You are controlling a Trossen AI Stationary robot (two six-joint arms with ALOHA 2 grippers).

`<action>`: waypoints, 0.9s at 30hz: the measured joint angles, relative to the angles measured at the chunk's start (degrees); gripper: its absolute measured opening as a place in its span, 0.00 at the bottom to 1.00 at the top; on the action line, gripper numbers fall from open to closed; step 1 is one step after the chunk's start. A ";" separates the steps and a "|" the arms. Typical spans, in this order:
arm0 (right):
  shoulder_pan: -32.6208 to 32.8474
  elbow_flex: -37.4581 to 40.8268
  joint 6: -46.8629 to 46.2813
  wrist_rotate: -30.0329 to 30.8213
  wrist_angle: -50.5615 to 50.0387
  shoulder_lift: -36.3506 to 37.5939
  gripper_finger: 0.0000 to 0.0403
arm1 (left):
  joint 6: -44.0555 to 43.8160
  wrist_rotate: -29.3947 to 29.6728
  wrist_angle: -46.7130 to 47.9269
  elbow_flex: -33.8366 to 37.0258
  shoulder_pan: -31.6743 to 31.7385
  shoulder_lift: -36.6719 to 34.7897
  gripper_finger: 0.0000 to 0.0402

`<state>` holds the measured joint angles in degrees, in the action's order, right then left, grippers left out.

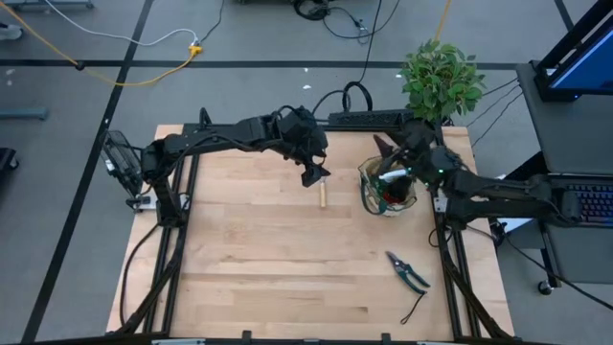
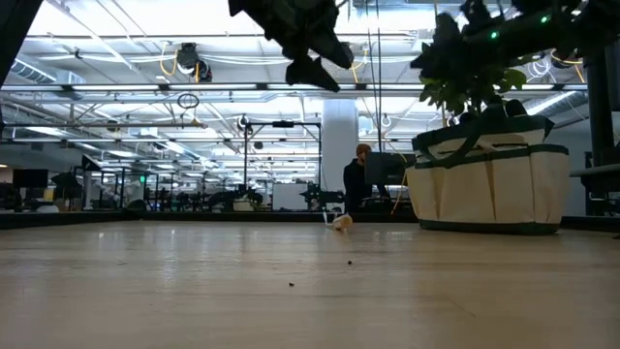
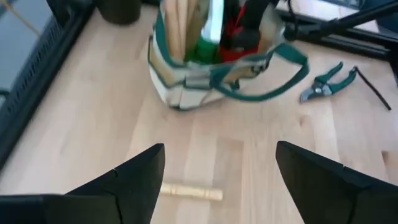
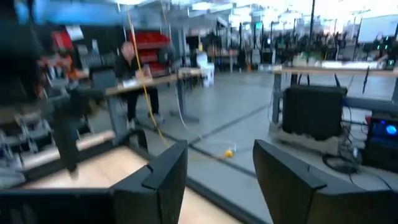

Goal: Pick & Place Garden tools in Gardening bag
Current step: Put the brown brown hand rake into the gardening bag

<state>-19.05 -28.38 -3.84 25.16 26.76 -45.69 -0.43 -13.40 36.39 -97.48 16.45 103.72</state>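
Left tool [image 1: 314,175] hangs spread wide above the surface [image 1: 268,268], holding nothing, with a small wooden handle [image 1: 324,195] lying right below it. Right tool [image 1: 386,153] sits over the gardening bag [image 1: 386,192], also gaping and empty. Pruning shears [image 1: 408,272] lie well apart, nearer the front.

No readable text, label, brand or number on anything.

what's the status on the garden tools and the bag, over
Left gripper open above wooden piece. Right gripper open, empty, beside bag. Bag holds tools; pruning shears on table. Nothing blocking.
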 joint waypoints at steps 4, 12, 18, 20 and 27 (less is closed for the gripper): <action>0.00 0.00 0.00 -2.46 -0.02 4.48 0.43 | -2.58 0.59 -2.79 3.38 -0.16 0.34 0.76; 0.20 0.00 -0.15 -4.67 -0.02 8.52 0.44 | -19.07 10.83 -13.44 12.31 -0.46 0.63 0.75; 1.56 0.00 -0.02 -4.60 -0.08 8.50 0.43 | -23.94 13.54 -12.78 15.57 -0.46 0.63 0.73; 1.96 0.00 0.00 -4.51 -0.07 8.52 0.43 | -27.77 13.51 -11.90 15.66 -0.46 0.67 0.73; 2.83 0.00 0.00 -4.38 -0.07 8.44 0.44 | -41.63 11.40 -10.56 15.62 -1.67 4.27 0.73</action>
<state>-16.22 -28.38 -3.84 20.78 26.70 -37.26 -42.06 -2.01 25.83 -81.87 14.78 107.99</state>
